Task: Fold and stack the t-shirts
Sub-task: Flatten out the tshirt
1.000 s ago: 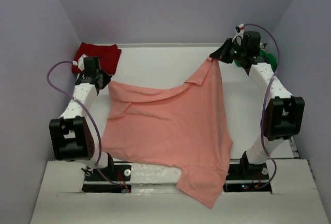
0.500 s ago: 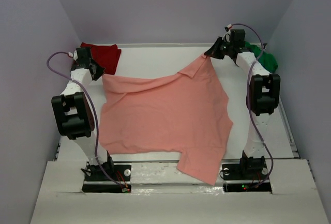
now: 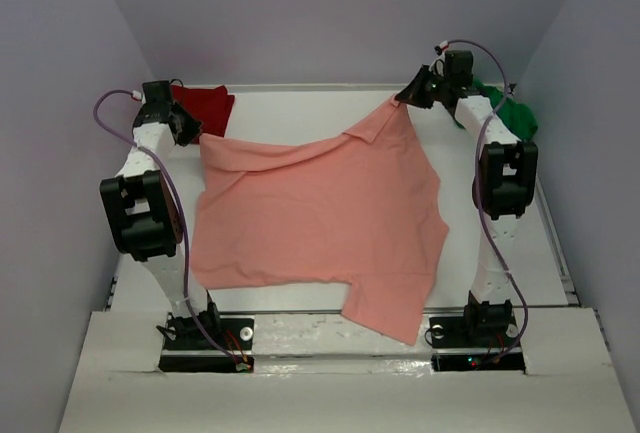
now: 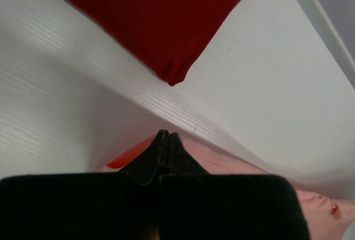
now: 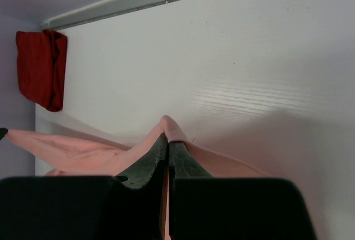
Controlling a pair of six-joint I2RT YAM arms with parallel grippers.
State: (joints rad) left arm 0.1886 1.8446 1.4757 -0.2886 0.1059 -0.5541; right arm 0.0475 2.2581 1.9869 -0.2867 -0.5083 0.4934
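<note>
Between the left jaws and the right jaws, each clamped on a far corner, the pink shirt (image 3: 320, 213) stretches; dragged farther back across the desk (image 3: 300, 118), it looks nearly spread for folding.

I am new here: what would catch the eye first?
A big salmon-pink t-shirt spreads over the middle of the table, one flap reaching past the near edge. The left arm and right arm pinch its far corners in shut jaws. A dark red t-shirt lies far left, a green t-shirt far right.
</note>
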